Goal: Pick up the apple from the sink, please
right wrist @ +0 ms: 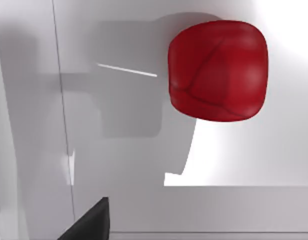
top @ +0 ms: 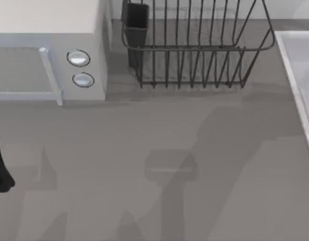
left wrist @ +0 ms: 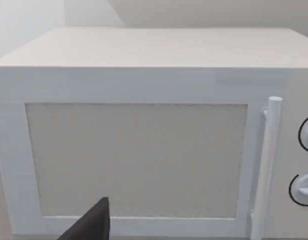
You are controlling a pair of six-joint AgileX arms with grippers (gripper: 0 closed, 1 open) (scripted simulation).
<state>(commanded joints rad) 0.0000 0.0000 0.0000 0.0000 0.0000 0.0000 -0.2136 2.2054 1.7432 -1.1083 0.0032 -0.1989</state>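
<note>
**Approach step: R gripper above apple, grasp pending**

R wrist view, nearest first: one dark fingertip [right wrist: 91,220] of the right gripper at the frame edge; finger spread cannot be told, and nothing sits between the fingers. Beyond it, the apple [right wrist: 218,70] rests on the pale floor of the sink [right wrist: 244,210], apart from the fingertip, untouched.

Top view: L arm [top: 0,168] parked at the table's left edge, near the microwave [top: 49,60]. L wrist view faces the microwave door w/ a dark fingertip [left wrist: 91,225] low in frame; L finger state cannot be told either. Farther back, the dish rack [top: 194,50]; sink rim [top: 295,75] at the table's right edge.

Judgement: step in hand = approach/align, pick not yet made. Next move req.: centre the fingers over the apple, descend into the basin, close on the fruit, lift clear of the rim.
</note>
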